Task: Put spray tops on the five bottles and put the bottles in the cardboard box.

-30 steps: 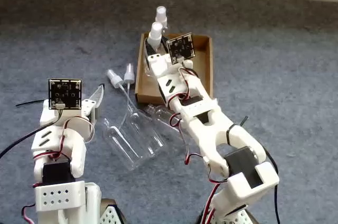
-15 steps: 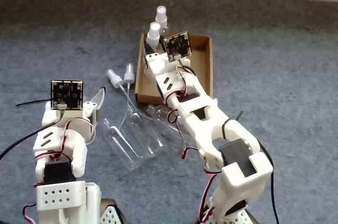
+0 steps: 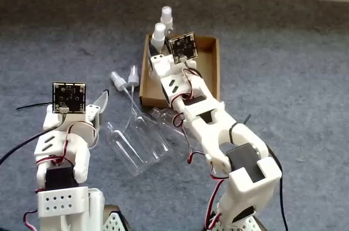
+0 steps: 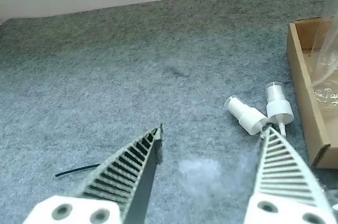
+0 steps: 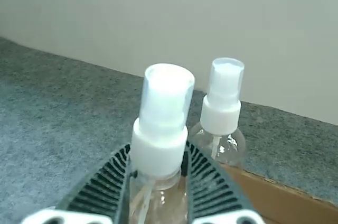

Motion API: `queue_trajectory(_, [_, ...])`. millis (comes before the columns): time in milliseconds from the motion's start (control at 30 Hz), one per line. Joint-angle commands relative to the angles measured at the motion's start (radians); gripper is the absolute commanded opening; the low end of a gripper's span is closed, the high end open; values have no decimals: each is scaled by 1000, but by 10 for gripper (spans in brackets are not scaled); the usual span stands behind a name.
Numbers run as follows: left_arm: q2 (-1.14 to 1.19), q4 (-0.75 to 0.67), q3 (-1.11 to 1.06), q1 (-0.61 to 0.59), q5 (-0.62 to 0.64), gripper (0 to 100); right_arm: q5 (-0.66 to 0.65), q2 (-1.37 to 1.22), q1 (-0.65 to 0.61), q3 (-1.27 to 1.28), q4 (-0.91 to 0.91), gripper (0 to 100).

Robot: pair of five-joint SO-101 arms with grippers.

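— What sits nearest you?
— Your left gripper [image 4: 211,131] is held over the grey carpet [image 3: 283,95], fingers spread wide with nothing between them. Between it and your right arm [image 3: 218,127], clear uncapped bottles [image 3: 136,146] lie on their sides in a close cluster.

— And the loose tops?
— Two spray tops [image 4: 245,114] lie side by side on the carpet, just past the left fingertips and near the cardboard box [image 3: 214,67].

— What does the box hold?
— Your right gripper [image 5: 157,152] is at its far corner, pinching an upright capped bottle [image 5: 161,123] by the neck. A second capped bottle [image 5: 222,108] stands just behind it. You cannot tell whether that one is inside the wall or beyond it. Your right arm covers much of the box floor.

— What room do you have to move?
— Carpet runs wide to either side of the arms. A thin black cable [image 4: 76,170] lies by the left one. A pale wall [image 5: 158,12] rises behind the box.
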State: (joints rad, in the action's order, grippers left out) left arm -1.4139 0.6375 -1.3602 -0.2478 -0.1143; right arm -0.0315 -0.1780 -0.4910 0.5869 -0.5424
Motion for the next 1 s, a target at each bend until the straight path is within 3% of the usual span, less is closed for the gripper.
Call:
queue_trajectory(0, [4, -18, 8, -8, 8, 266, -15, 10, -4, -62, -21, 5])
queue_trajectory(967, [4, -18, 8, -8, 8, 266, -17, -54, -8, -139, -15, 10])
